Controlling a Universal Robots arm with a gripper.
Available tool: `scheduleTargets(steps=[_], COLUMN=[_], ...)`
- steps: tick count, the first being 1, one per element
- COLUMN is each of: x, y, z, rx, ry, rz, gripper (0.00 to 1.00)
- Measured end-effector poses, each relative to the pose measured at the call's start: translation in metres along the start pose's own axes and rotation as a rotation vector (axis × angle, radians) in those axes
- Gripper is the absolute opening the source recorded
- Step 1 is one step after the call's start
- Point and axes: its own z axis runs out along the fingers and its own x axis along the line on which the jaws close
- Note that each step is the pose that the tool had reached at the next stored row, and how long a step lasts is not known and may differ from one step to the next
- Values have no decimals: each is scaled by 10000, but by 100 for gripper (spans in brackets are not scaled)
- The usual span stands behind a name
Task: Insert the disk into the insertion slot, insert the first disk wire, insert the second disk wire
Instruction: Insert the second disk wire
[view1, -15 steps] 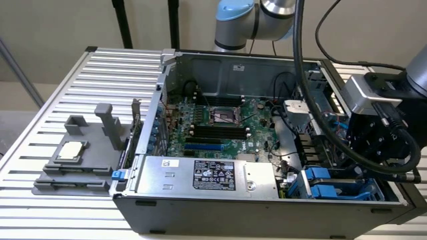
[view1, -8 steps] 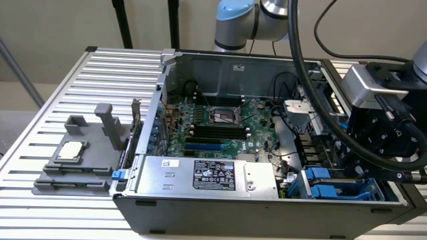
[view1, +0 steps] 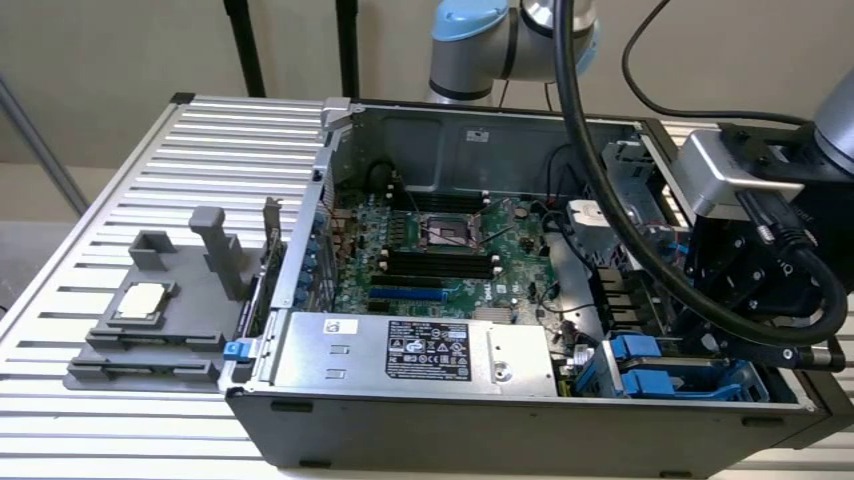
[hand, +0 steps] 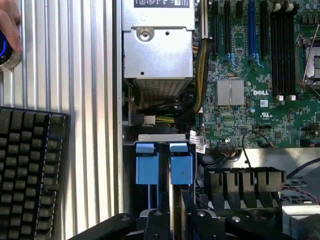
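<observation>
The insertion slot (view1: 727, 378) is the blue-grey cage in the case's corner at the exterior view's lower right. Two bright blue clips (hand: 181, 165) stand side by side at its end facing the power supply, and they appear in the exterior view too (view1: 654, 372). My gripper (view1: 742, 340) hangs directly over the slot, its black body (hand: 177, 222) covering what lies below. The disk's silver body is hidden under it. A white wire connector (hand: 149, 119) with coloured leads lies loose between the clips and the power supply.
A silver power supply with a black label (view1: 427, 350) sits beside the slot. The green motherboard (hand: 260, 95) fills the case floor. A black keyboard (hand: 30, 170) and a person's hand (hand: 9, 25) are on the slatted table. A grey fixture (view1: 147, 330) stands at the exterior view's left.
</observation>
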Motion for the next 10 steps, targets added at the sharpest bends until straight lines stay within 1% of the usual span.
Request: scheduleTargets(steps=[10], x=[1], y=[0], z=[-2], rx=[0], ry=[-1], rz=[0], gripper=[24])
